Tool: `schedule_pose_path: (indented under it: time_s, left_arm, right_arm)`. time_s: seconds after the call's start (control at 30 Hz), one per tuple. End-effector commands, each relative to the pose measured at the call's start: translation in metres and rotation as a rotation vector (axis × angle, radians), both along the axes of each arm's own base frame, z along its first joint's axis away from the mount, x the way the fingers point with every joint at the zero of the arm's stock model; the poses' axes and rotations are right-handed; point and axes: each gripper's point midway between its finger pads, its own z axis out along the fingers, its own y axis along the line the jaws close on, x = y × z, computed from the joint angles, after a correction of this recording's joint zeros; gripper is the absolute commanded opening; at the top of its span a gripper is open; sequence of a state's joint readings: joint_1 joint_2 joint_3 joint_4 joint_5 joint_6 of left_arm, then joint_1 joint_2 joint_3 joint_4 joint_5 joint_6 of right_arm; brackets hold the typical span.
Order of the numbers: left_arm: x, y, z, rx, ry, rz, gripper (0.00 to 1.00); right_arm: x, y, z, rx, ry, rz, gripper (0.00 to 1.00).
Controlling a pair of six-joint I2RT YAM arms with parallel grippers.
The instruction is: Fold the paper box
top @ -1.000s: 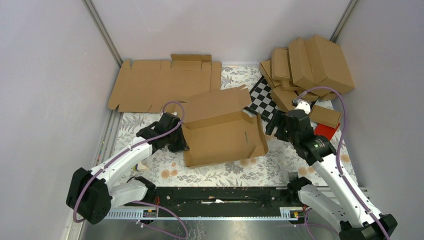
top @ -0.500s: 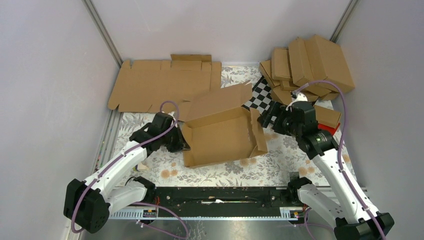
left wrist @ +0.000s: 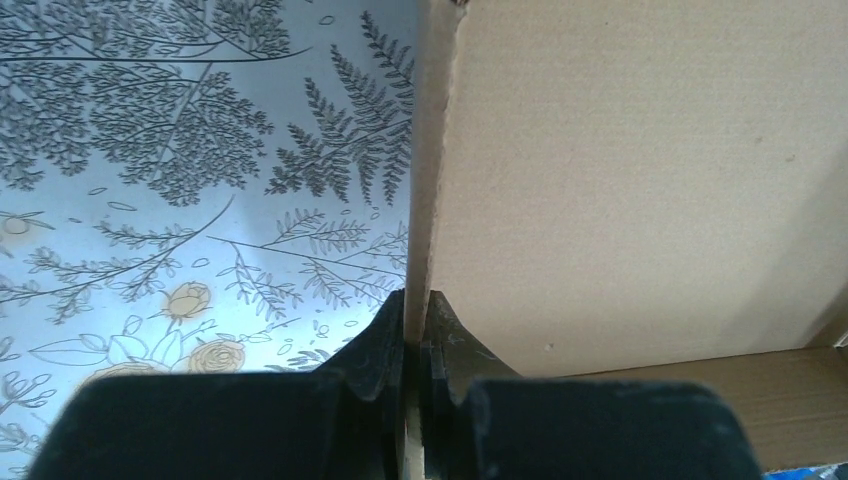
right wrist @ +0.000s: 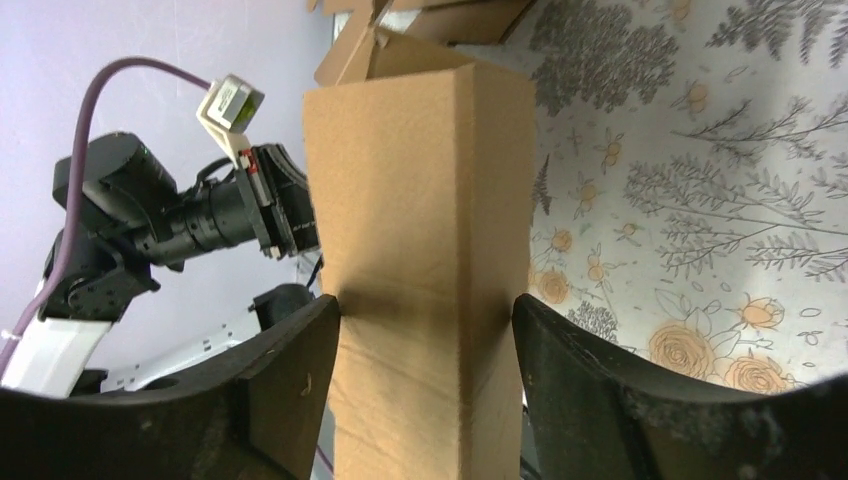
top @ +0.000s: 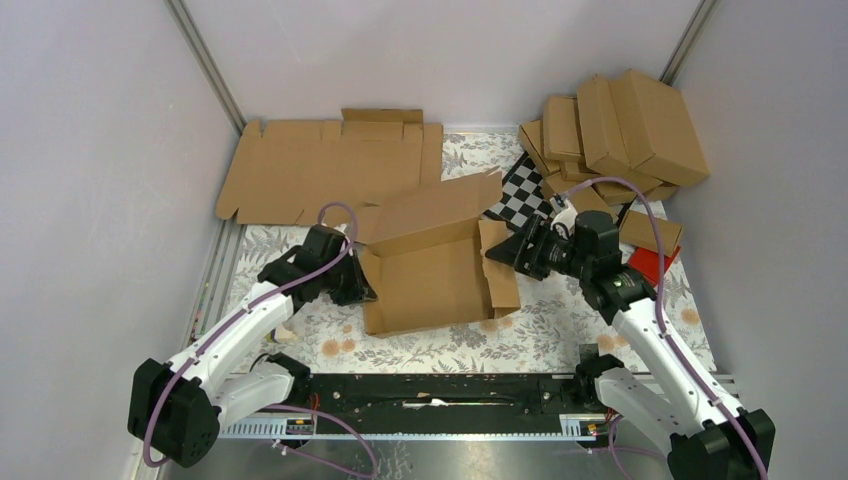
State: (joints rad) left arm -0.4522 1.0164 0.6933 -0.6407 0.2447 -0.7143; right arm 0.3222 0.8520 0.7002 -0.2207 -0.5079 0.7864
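At centre frame we find the paper box [top: 430,280] half-raised, the left gripper [left wrist: 415,300] pinched on its left wall, the right gripper [right wrist: 425,305] astride its right flap; whether that one presses, we cannot tell. We judge the cardboard light, springy at creases, best held by flap edges.

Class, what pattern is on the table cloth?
The cloth has grey ferns and orange roses; clearest in the left wrist view.

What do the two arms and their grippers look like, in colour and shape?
Both arms have white links and black joints: left arm, right arm. A purple cable runs along each. The left gripper and right gripper have black, curved fingers.
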Motion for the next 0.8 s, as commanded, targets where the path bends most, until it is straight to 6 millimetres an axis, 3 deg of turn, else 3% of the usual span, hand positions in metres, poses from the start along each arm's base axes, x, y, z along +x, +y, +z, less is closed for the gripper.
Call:
schedule_pose_path:
  time_s: [0.0, 0.23, 0.4, 0.77]
  left_arm:
    - [0.02, 0.007, 0.015, 0.039, -0.084, 0.032, 0.0]
    - [0.022, 0.017, -0.002, 0.116, -0.051, 0.054, 0.0]
    - [0.023, 0.02, -0.01, 0.147, -0.028, 0.068, 0.0]
    - [0.023, 0.026, -0.022, 0.224, -0.003, 0.101, 0.0]
  right_arm:
    - [-0.014, 0.015, 0.004, 0.06, 0.003, 0.133, 0.69]
    - [-0.023, 0.012, -0.032, -0.121, 0.039, 0.142, 0.65]
    - [-0.032, 0.025, -0.064, -0.245, 0.073, 0.188, 0.59]
    - [-0.036, 0.034, -0.114, -0.399, 0.124, 0.224, 0.62]
